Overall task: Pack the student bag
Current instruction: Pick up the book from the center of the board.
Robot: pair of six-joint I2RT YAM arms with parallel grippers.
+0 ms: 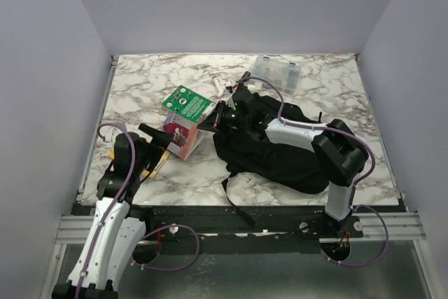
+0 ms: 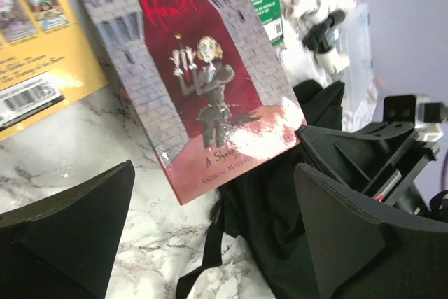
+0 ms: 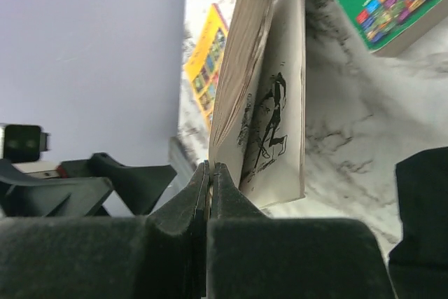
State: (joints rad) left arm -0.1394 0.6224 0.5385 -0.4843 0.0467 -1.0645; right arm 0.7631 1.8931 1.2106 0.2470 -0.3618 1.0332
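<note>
Two arms are meeting at a red paperback (image 1: 183, 133) that is held up just left of the student bag (image 1: 280, 155). The bag is slumping on the marble surface (image 1: 315, 82), close to the right arm's base. We are seeing the right gripper (image 3: 210, 169) reaching across the bag, its jaws clamped together on the book's bag-side edge, with the pages fanning loose. The left gripper (image 1: 152, 134) is hovering on the book's far side from the bag, jaws wide apart. We are judging that the book must travel rightward into the bag, whose opening is hidden from us.
</note>
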